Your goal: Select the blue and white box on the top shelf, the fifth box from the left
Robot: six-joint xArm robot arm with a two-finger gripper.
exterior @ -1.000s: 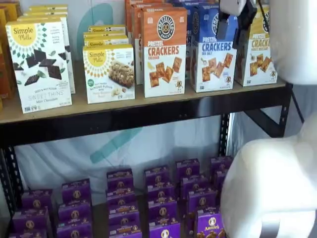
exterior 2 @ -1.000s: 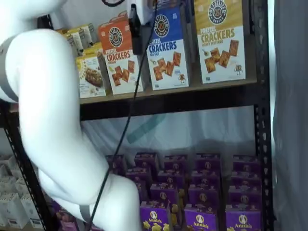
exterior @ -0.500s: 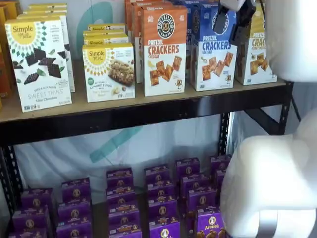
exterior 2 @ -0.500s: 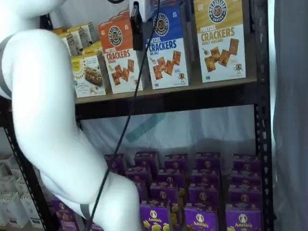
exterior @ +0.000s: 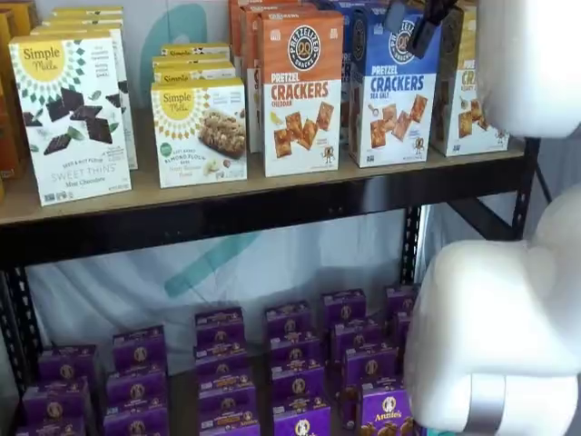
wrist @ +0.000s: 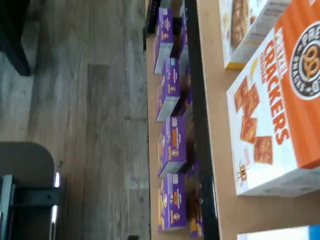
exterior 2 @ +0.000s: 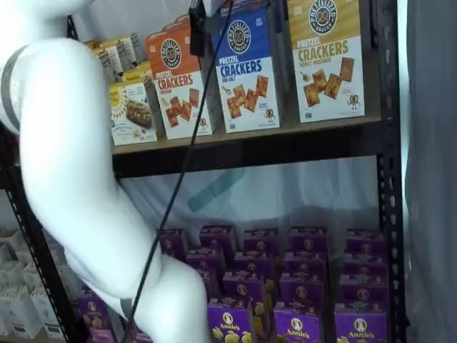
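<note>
Black fingers (exterior: 410, 20) hang at the upper edge of a shelf view before the tall blue and white cracker carton (exterior: 392, 86); whether they stand apart is unclear. That carton stands upright on the tan wooden top shelf (exterior: 272, 189), between an orange-and-white carton (exterior: 301, 91) and a yellow-and-white one (exterior 2: 327, 57).

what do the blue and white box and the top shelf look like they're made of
The blue and white box looks like thin printed paperboard: flat faces, crisp folded edges, slight sheen. The top shelf appears to be a matte tan board, possibly fibreboard since no grain shows, on a black rail that looks like painted metal.
</note>
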